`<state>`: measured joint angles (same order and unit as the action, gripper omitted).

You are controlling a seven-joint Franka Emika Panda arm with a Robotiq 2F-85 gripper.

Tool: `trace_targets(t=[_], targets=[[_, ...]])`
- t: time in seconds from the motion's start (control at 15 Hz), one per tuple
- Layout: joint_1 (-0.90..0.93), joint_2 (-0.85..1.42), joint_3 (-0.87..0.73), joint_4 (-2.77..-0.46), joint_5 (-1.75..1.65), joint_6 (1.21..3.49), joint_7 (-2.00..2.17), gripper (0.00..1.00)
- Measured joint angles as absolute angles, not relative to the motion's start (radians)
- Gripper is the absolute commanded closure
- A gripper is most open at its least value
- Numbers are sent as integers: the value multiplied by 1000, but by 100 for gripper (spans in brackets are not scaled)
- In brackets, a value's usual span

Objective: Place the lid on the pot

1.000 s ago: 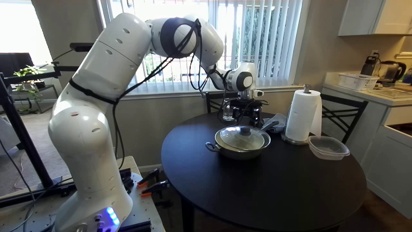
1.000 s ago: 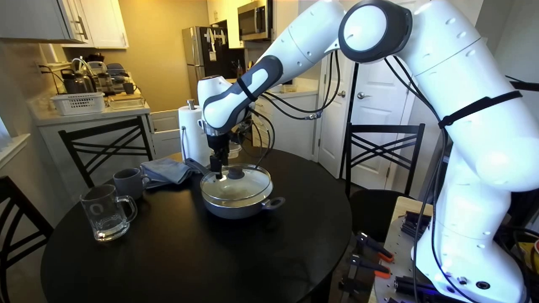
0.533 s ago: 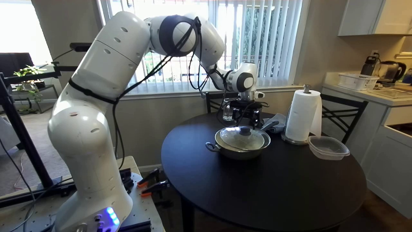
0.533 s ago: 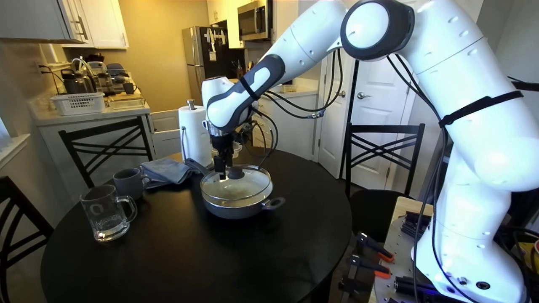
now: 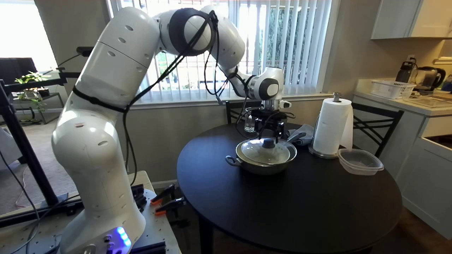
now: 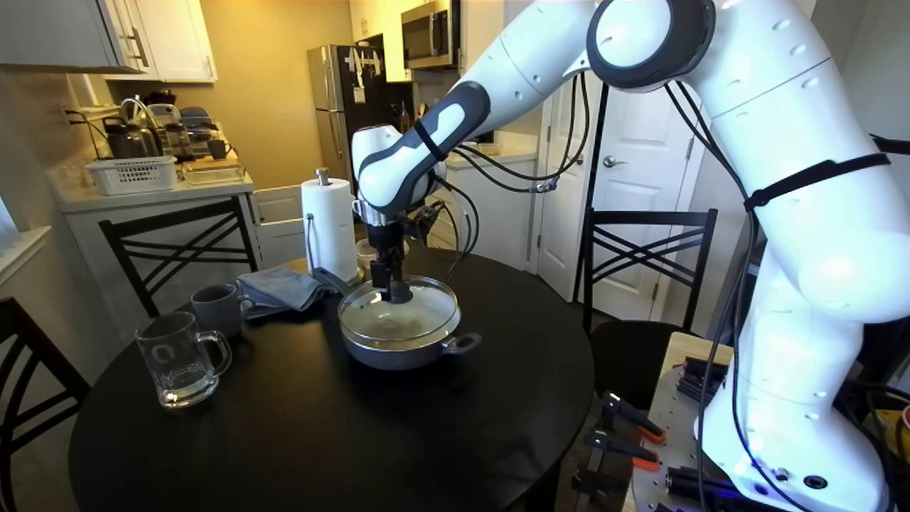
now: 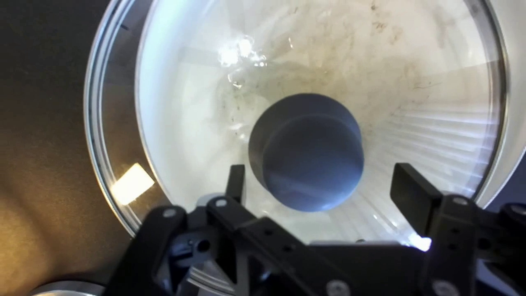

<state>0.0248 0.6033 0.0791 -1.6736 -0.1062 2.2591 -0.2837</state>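
Your gripper (image 7: pixel 322 185) is wide, fingers (image 7: pixel 415 197) spread, with a gap on either side between them and the knob (image 7: pixel 312 160) in the wrist view. Can't tell if the tips are down level with it. The lid (image 6: pixel 423 313) is sitting on the pot (image 6: pixel 394 358) but off-centre, rim poking past the pot's edge on one side. Glass mug (image 6: pixel 178 366) on the table (image 6: pixel 284 441), well apart.

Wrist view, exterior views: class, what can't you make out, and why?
Wrist view: part of the lid, cut off by the top edge.
Wrist view: rimmed thing cut off by the bottom edge, unidentifiable.
In an exterior view: part of the plastic container, behind the gripper.
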Motion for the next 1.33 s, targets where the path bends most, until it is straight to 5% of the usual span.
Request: trace_targets(t=[0.33,1.33], targets=[[25,582,78,-1687,-106,2235,-284,68],[50,572,79,-1665,-108,2120,-284,68]])
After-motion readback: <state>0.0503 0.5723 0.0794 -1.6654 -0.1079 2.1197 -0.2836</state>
